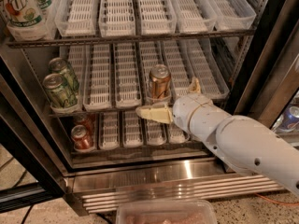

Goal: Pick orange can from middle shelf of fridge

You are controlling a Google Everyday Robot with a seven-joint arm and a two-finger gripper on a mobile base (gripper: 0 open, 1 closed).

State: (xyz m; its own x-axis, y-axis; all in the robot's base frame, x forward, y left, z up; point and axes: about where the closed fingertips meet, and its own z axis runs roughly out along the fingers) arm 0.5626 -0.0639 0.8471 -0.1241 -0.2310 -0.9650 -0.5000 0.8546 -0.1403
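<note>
Well left of the end effector (167, 97), mid-frame: two green cans (60, 85). Lower left, red cans (81, 136); upper left, 7UP bottle (21, 8); below, plastic tub (166, 212).

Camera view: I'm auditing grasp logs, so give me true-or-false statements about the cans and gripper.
1. The copper-orange metallic can stands upright on the tray-lined middle wire shelf. True.
2. The white two-finger gripper is shut on that can. False: it is open, just in front of the can.
3. Two green cans stand at that shelf's left end. True.
4. The red cans sit on the top shelf. False: they are on the lowest shelf.
</note>
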